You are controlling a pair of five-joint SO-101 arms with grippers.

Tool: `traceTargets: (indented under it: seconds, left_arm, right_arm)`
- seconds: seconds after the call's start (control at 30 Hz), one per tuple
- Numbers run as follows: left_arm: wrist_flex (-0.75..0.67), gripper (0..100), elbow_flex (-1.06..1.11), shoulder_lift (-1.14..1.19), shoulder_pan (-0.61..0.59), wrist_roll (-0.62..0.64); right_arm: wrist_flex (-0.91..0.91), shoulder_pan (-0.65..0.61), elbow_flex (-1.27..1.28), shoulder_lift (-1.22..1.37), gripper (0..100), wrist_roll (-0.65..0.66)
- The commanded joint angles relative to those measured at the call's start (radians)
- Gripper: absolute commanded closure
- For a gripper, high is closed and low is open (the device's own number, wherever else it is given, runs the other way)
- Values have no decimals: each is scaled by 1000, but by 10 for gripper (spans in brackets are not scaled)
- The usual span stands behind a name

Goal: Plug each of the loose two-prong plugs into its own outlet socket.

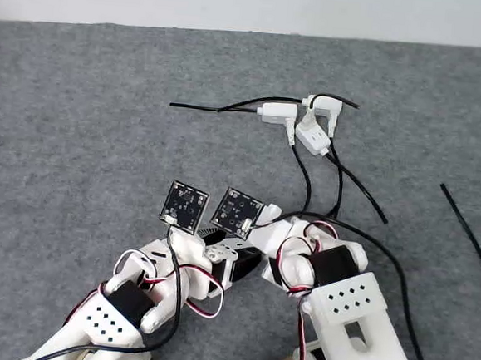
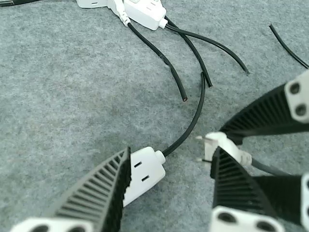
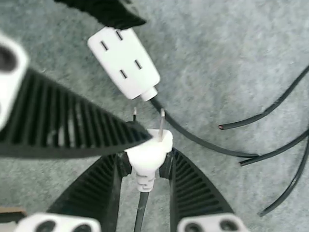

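In the high view, a grey felt-like desk (image 1: pixel 81 92) meets a pale, plain wall (image 1: pixel 238 5). A cluster of white plastic plugs and sockets (image 1: pixel 315 137) lies beyond the arms, with thin black cords.

In the left wrist view, the left claw (image 2: pixel 173 152) stands apart. A white rectangular slotted socket block (image 2: pixel 145 171) is partly hidden behind one of its ribbed black fingers (image 2: pixel 96 193).

In the right wrist view, the right claw (image 3: pixel 145 157) is clamped on a white two-prong plug (image 3: pixel 149 145). Its metal prongs are just beside that socket block.

Looks like a robotics lab bench; grey felt mat (image 1: pixel 77 134) spread throughout; pale wall (image 1: pixel 238 5) at 12 o'clock.
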Motion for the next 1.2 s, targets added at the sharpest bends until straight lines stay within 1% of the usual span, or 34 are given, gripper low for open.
traceTargets:
  seconds: [0.0,0.17,0.27,0.47,0.63,0.83,1.0,1.17]
  left_arm:
    - [-28,746,-35,-9,-5,9]
    - [-28,746,-35,-9,-32,9]
    - [-25,746,-35,-9,-31,9]
    - [-23,746,-35,-9,-31,9]
    - [-28,746,-22,-9,-31,9]
    - [-28,746,-19,-9,-29,8]
    - [-25,746,-18,-9,-29,8]
    - [-28,746,-4,-9,-29,8]
  right_arm:
    - [51,-2,-55,-21,990,-15]
    - [111,-7,-112,-21,990,-17]
    - [110,-7,-137,-21,990,-55]
    - [110,-45,-152,-21,990,-66]
    - [113,-50,-186,-21,990,-98]
    - [183,-50,-282,-21,990,-101]
    - [237,-51,-350,-96,990,-123]
    - [271,-68,-344,-153,990,-123]
